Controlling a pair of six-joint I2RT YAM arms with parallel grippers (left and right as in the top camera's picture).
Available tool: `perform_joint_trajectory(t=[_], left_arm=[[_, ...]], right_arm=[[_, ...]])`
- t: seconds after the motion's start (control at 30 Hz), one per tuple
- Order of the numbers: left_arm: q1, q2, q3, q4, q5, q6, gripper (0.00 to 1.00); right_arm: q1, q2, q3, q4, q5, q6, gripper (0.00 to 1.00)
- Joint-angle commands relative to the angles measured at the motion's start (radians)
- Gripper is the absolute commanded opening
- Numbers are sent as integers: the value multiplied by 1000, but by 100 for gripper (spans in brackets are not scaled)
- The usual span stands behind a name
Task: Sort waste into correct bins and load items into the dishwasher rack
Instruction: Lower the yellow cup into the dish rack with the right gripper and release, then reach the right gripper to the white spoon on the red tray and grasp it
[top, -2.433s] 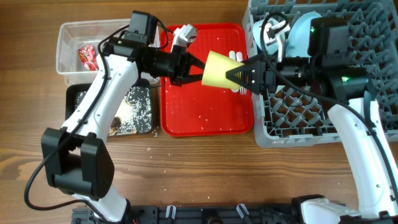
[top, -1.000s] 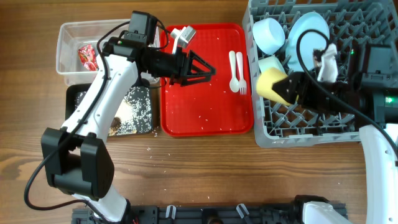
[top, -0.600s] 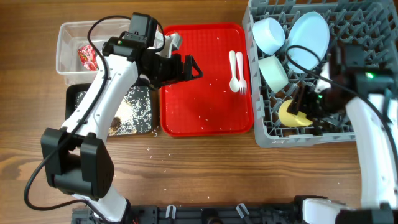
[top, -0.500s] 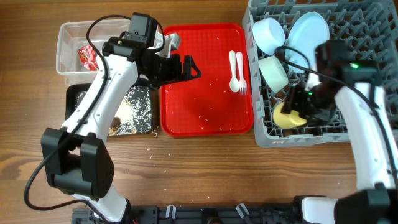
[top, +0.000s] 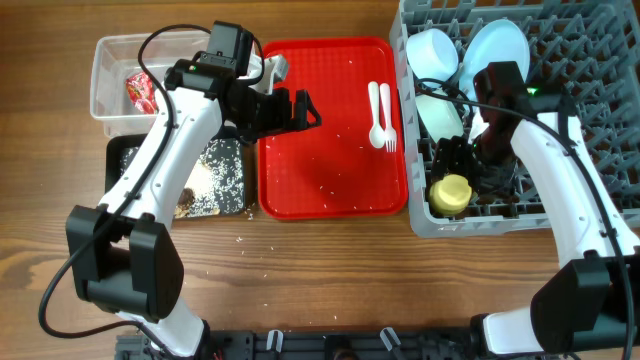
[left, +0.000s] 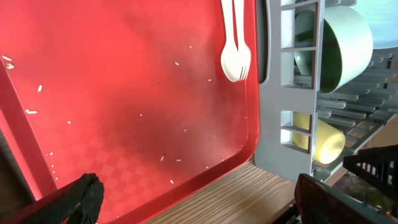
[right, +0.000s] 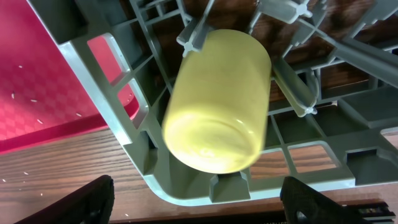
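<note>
Spoon (top: 375, 105) and fork (top: 386, 112) lie between the spread left pincer (top: 303, 108) and the spread right pincer (top: 455, 165), their long axis along the rack's (top: 590, 70) edge.

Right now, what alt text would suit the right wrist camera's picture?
A small yellow cup sits among the pegs in a corner of the grey dishwasher rack, what looks like its base facing the camera. The right tool hangs open just above it, touching nothing. A red tray shows at left, on the wooden table.
</note>
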Motion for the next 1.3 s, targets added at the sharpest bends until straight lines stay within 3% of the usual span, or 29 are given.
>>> perform_joint_trajectory(t=[0.0, 0.2, 0.33, 0.47, 0.7, 0.87, 1.27], left_arm=[[-2, -9, 4, -1, -14, 10, 100], [46, -10, 5, 31, -54, 8, 100], [143, -10, 5, 29, -54, 9, 100], [253, -9, 5, 29, -54, 9, 100], [344, -9, 5, 29, -55, 9, 100], [346, -9, 5, 29, -55, 9, 100], [346, -9, 5, 29, -55, 9, 100]], right_arm=[[2, -21, 97, -2, -19, -21, 85], [122, -86, 275, 53, -86, -38, 79], [275, -63, 286, 190, 34, 88, 72], [357, 14, 286, 302, 166, 165, 72], [360, 278, 301, 479, 228, 150, 71], [348, 498, 486, 443, 257, 138, 70], [288, 655, 514, 418, 276, 134, 66]])
